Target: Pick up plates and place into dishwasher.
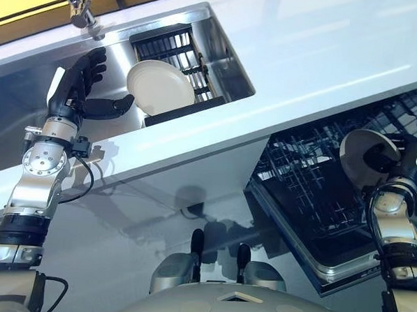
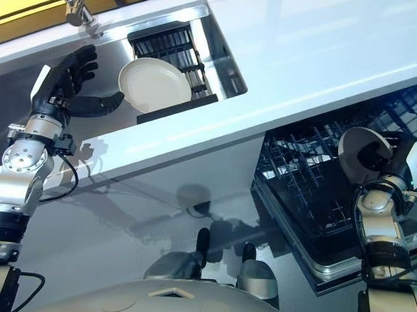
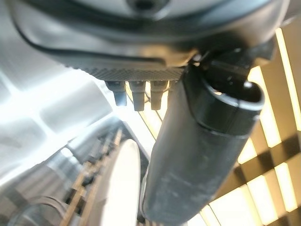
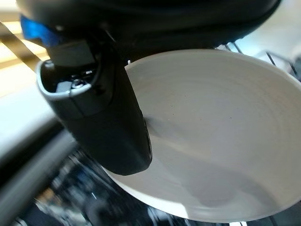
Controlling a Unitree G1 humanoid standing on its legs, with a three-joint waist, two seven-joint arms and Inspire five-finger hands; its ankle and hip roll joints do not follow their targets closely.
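R hand (image 1: 392,164) is clamped on a white plate (image 1: 359,151), w/ the thumb pressed flat on the plate's face. It holds the plate up over the dishwasher rack (image 1: 301,185), which is pulled out under the counter (image 1: 325,57). The plate isn't down in the wires yet. Next move, I think: go down & slide the rim btw two wires. The plate's face must line up w/ the slots or it'll bump.

L hand (image 1: 81,86) is in the sink (image 1: 230,70), fingers spread apart, holding nothing. The 2nd plate (image 1: 159,87) leans in the black sink rack (image 1: 169,41), just beside the L hand on its thumb side. The thumb points at the rim, but I can't tell if it touches. L hand is way nearer to this one. R hand is far off & busy. To grab it, thumb & fingers must go either side of the rim.
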